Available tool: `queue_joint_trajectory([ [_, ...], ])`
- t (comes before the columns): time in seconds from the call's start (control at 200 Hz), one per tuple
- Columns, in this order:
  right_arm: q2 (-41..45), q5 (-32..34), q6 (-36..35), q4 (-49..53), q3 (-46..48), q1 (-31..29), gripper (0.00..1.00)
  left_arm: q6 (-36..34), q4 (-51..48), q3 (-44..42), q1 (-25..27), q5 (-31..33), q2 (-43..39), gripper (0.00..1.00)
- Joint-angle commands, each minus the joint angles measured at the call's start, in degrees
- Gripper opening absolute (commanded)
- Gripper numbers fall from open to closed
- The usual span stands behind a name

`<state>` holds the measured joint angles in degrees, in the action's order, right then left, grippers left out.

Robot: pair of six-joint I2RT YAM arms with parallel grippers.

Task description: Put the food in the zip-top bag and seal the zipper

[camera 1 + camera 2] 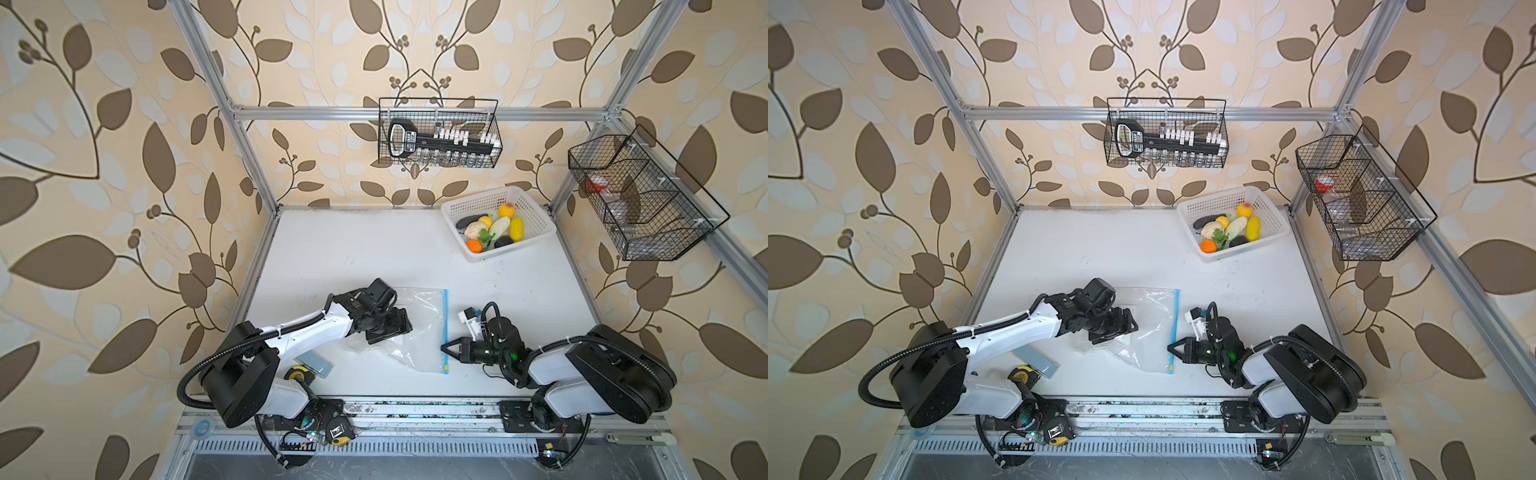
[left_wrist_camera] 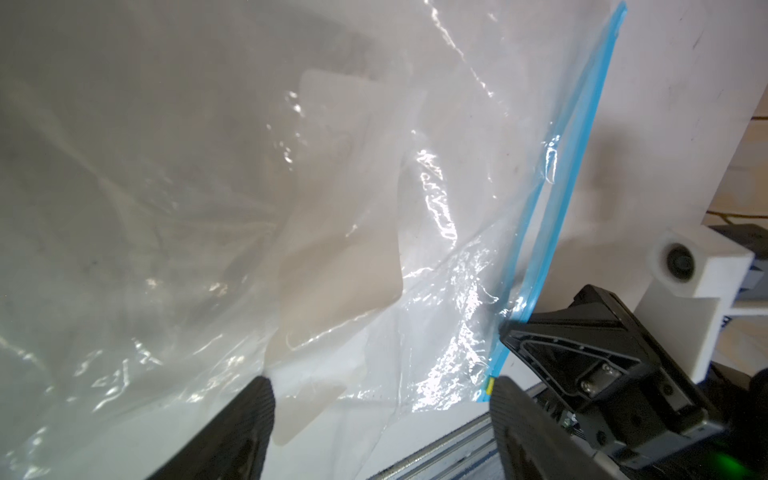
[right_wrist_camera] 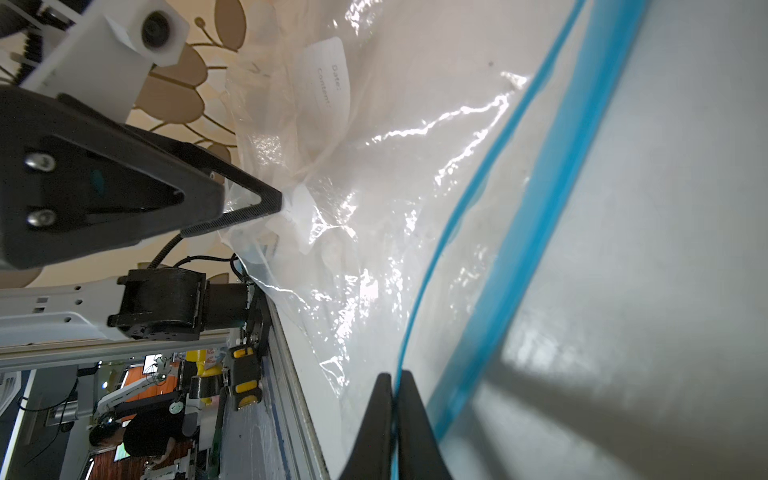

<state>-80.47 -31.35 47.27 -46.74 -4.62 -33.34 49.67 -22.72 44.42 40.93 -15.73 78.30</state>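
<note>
1. My right gripper (image 3: 392, 376), pressed together, pinches one lip of the blue zipper (image 1: 445, 316), lower centre in both top views.
2. My left gripper (image 2: 380, 384) stands spread over the crumpled zip-top bag (image 1: 419, 328) on the white table (image 1: 332, 249).
3. The food (image 1: 494, 232) lies in the white basket (image 1: 536, 218), upper right.

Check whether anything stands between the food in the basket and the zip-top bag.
Nothing visible does: the table between the white basket holding the food and the zip-top bag is bare. Only the basket's wall rings the food. The right pincer is shut on one lip of the zipper; the left pincer stands open at the bag.
</note>
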Motion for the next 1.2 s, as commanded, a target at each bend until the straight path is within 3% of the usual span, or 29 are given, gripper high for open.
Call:
queue_joint_trajectory([
  [0.0,4.0,3.2,-3.5,6.2,-3.0,-1.7,0.06,0.5,-0.5,1.3,0.5,2.3,-3.9,0.82],
  [0.16,10.4,9.3,-9.9,17.2,-6.7,-5.3,0.04,-0.4,-0.3,4.0,0.6,2.7,-4.8,0.82],
  [0.375,14.1,13.2,-15.8,23.3,-10.4,-9.0,0.01,-4.0,-2.0,9.4,1.6,2.9,-2.2,0.81],
  [0.61,14.3,14.1,-17.7,23.2,-12.4,-11.4,0.0,-8.4,-3.0,14.6,5.1,5.7,0.7,0.76],
  [0.875,16.2,13.1,-18.0,19.3,-10.8,-11.7,0.0,-14.0,2.2,12.3,5.9,4.4,0.6,0.65],
  [1.195,16.5,12.6,-18.9,18.1,-11.2,-12.0,0.0,-18.4,-0.2,17.6,8.8,4.7,6.7,0.61],
])
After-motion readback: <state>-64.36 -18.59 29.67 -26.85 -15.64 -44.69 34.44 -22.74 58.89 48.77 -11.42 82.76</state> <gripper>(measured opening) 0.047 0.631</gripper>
